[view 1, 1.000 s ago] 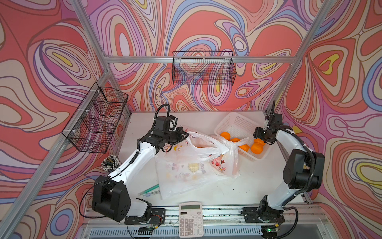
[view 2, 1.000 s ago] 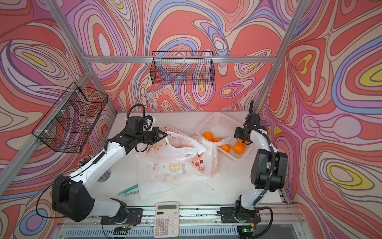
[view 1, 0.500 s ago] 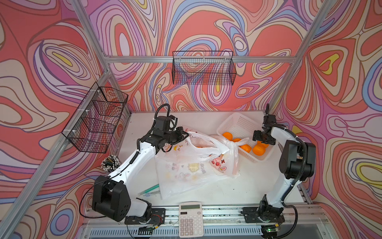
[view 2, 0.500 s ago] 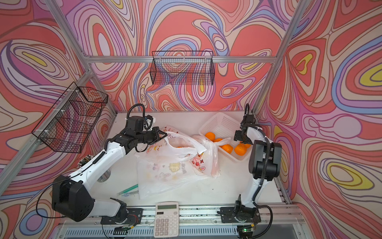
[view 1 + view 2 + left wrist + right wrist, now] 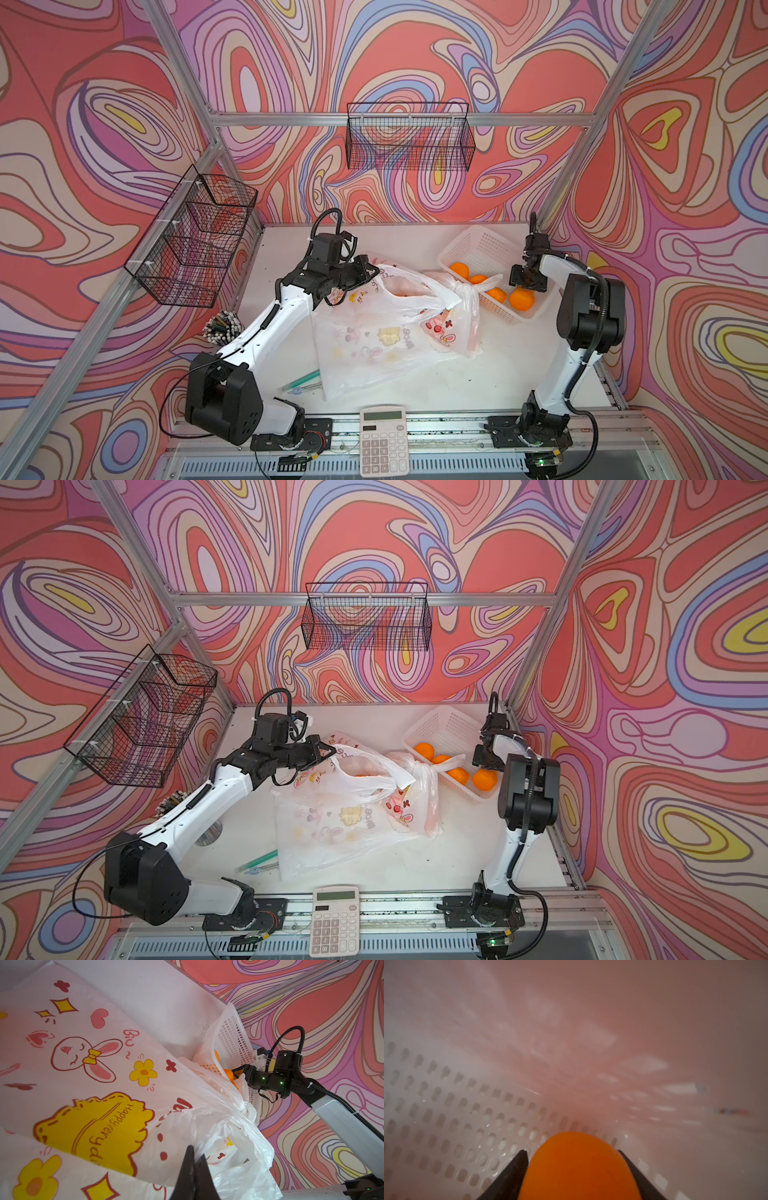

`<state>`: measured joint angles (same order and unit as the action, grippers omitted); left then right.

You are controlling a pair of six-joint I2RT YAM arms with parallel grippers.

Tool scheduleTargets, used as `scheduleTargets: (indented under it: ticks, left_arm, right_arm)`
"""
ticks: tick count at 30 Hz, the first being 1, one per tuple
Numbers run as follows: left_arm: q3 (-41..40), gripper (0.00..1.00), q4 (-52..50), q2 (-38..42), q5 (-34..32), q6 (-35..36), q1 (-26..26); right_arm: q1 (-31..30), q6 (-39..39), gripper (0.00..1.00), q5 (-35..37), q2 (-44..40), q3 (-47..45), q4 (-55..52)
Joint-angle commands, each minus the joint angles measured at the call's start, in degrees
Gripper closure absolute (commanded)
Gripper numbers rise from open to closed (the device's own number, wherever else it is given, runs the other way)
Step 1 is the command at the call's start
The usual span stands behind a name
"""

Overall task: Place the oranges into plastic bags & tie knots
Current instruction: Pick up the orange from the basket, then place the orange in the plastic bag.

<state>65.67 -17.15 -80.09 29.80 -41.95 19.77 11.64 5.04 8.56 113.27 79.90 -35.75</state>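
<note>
white table (image 5: 498, 374) bearing plastic bags (image 5: 374, 345); perforated basket (image 5: 478, 245) just right of the bags, green pens (image 5: 301, 381) at their front-left.

A lab robot cell: aluminium frame (image 5: 291, 119), swirl-printed walls (image 5: 104, 124).

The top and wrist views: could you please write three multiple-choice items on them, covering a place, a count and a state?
1. The right gripper is: A) parked at its base B) raised mid-air C) in the white perforated basket, around an orange
2. Black wire baskets on the walls: A) two B) one C) four
3. The left gripper is: A) wide open B) shut on the open plastic bag's rim C) around an orange

C, its wrist view shows fruit between its fingers; A, one at the back, another at the side; B, its wrist view shows closed jaws pinching plastic.
</note>
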Motion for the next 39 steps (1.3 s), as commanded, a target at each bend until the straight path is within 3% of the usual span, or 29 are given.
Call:
scheduleTargets:
  ticks: [1,5,12,15,19,24,28,34,39]
  left_arm:
    - [0.34,1.00,-0.80,0.91,-0.62,0.73,-0.52]
    - [0.21,1.00,-0.87,1.06,-0.53,0.73,-0.48]
    - [0.08,1.00,-0.74,1.26,0.16,1.41,-0.52]
    - [0.12,1.00,-0.38,1.18,0.93,1.78,-0.45]
    - [0.10,1.00,-0.16,1.08,1.56,2.32,-0.52]
    - [-0.27,1.00,-0.60,1.16,1.66,3.58,-0.44]
    - [-0.66,1.00,-0.61,1.34,1.75,3.98,-0.48]
    - [-0.67,1.00,-0.51,1.59,2.78,3.74,-0.46]
    - [-0.87,1.00,-0.65,2.38,2.49,3.37,-0.46]
  right_arm:
    - [-0.26,-0.67,0.42,-0.41,-1.09,-0.27,-2.71]
    - [-0.23,-0.58,0.59,-1.60,-4.31,-0.27,-1.80]
    - [-0.21,-0.81,0.64,-6.58,-14.06,-1.21,-0.80]
    - [-0.27,-0.42,0.66,-12.91,-19.71,-1.97,-1.17]
    - [-2.58,2.93,0.66,-28.27,-27.93,-5.40,0.08]
    - [-17.27,11.05,0.66,-35.96,-36.54,-11.25,7.69]
    - [-32.06,17.91,0.66,-33.02,-39.16,-15.58,16.95]
    - [-47.66,19.27,0.66,-25.14,-32.26,-13.97,20.90]
    - [-52.99,18.02,0.65,-21.04,-23.24,-8.69,20.61]
